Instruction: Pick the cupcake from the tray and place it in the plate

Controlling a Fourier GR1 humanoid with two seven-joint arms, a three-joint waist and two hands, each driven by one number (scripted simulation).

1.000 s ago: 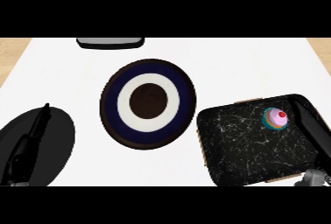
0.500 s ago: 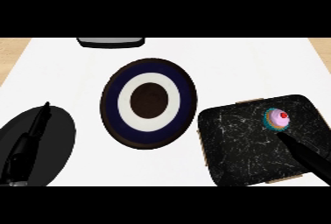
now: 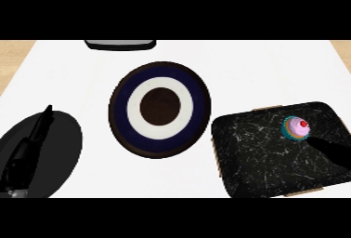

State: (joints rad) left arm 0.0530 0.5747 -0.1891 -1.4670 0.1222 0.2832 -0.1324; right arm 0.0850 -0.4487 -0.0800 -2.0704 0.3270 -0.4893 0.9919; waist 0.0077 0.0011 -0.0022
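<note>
The right robot hand [image 3: 334,150] comes in over the tray's [image 3: 260,160] right edge, its tip aimed at the cupcake. Only a dark tapering shape shows, so I cannot tell whether it is spread or closed; it holds nothing. The cupcake [image 3: 297,127] stands upright in the tray's far half, a little right of the middle, just beyond that tip; contact is unclear. The plate [image 3: 192,83] lies left of the tray on the table [image 3: 68,79], just beside it. Far left of the tray, the left robot hand [image 3: 29,148] rests with straight fingers.
</note>
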